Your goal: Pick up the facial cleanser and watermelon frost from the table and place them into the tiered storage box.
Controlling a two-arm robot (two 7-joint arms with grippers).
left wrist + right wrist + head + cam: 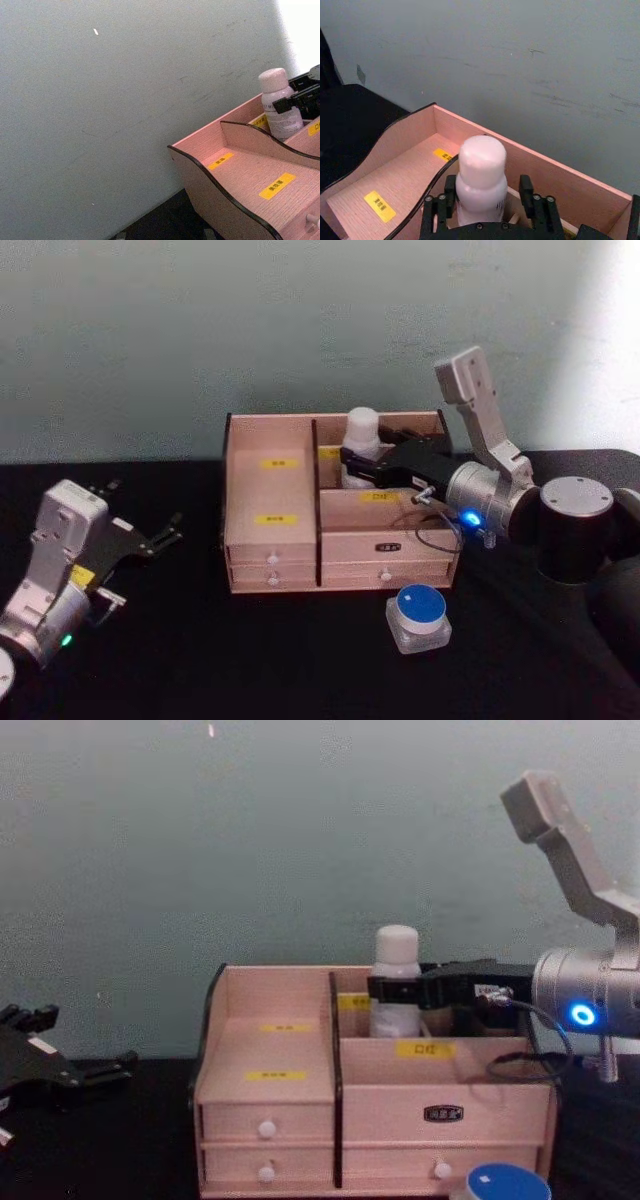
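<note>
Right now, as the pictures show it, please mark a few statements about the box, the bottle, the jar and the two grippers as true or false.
1. The white bottle stands upright inside the tiered storage box. True.
2. The blue-lidded jar lies in the box. False: it sits on the table before the box.
3. The right gripper is at the white bottle. True.
4. The left gripper holds the jar. False: it is open and empty, left of the box.
</note>
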